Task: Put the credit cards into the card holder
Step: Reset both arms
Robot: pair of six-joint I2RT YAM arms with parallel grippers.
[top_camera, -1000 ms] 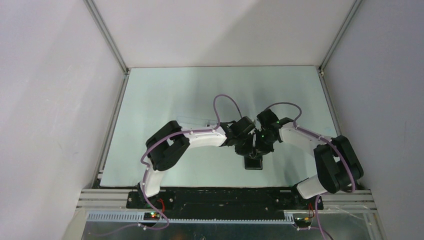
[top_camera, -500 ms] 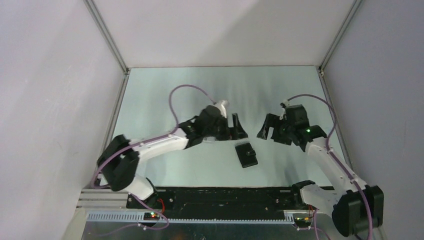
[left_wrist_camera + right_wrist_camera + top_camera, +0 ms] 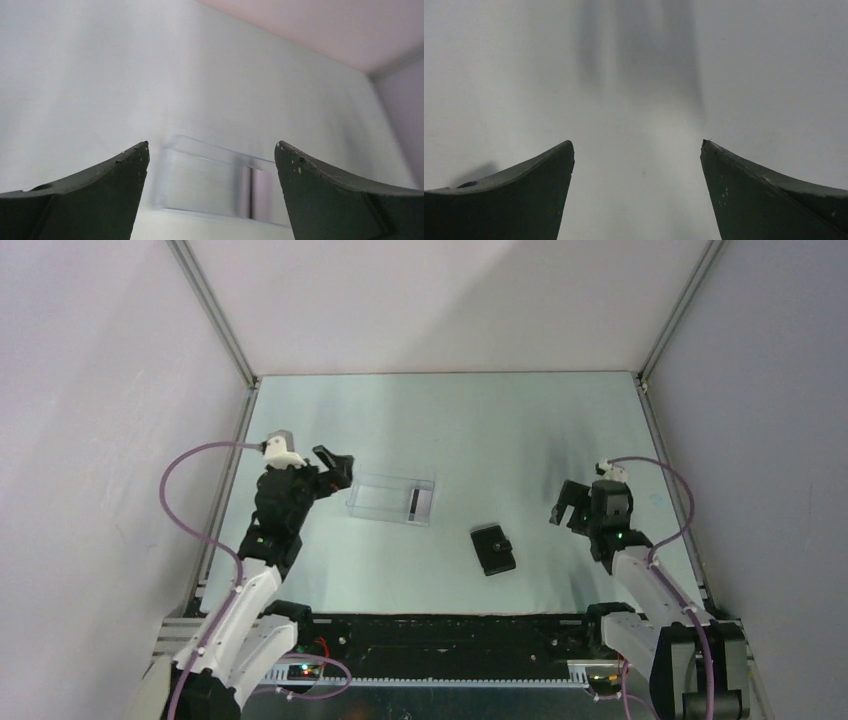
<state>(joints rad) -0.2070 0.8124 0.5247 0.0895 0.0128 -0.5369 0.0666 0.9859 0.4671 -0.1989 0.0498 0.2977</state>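
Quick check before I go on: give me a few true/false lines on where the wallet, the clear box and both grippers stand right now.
1. The card holder lies folded shut on the table. True.
2. The left gripper grips the clear box. False: its jaws are open and empty, and the box lies just ahead of it.
3. The right gripper is open and holds nothing. True.
4. The card holder sits inside the clear box. False: it lies apart from the box, on the bare table.
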